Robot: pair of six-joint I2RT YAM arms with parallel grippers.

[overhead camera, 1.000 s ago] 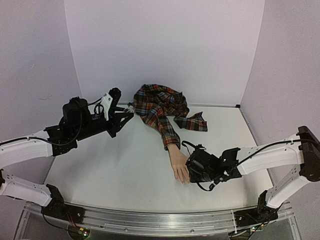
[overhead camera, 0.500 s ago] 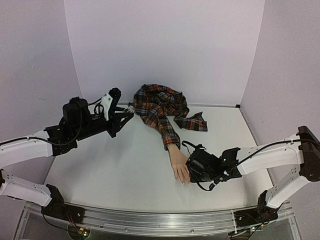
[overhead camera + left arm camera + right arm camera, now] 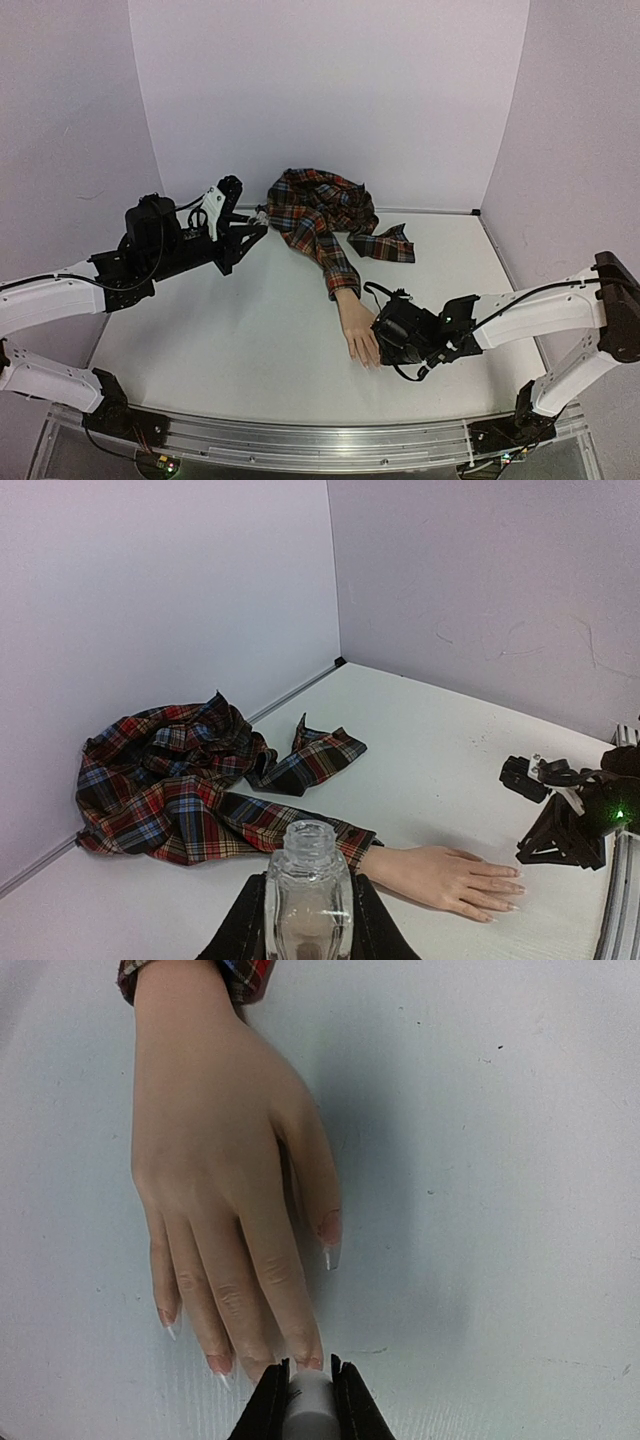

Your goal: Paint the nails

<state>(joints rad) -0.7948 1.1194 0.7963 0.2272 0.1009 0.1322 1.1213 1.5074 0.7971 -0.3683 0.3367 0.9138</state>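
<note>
- Comparing this moment with the second before it shows almost no movement. Both arms sit where they were, and the right claw (image 3: 308,1392) has kept its tip at the finger ends of the pale peach mannequin hand (image 3: 215,1150).
- That stillness suggests a stroke on one nail is under way or being lined up slowly, not a shift to another finger. No colour shows on any nail I can see, so the job looks early.
- The right claw is closed to a narrow gap on a small whitish cylindrical applicator handle (image 3: 311,1415). The working tip is hidden under the claw, so contact with a nail cannot be confirmed.
- The nails (image 3: 331,1256) lie directly ahead of that claw. The nearest fingertip is just in front of it, the thumb nail is ahead and slightly right, and the other fingertips are ahead to the left. All rest flat on the white tabletop (image 3: 500,1160).
- The left claw (image 3: 307,935), raised well apart from the hand, is clamped on a small clear glass bottle (image 3: 308,875) held upright with its neck open. The red-blue plaid sleeve (image 3: 180,790) lies beyond it.
</note>
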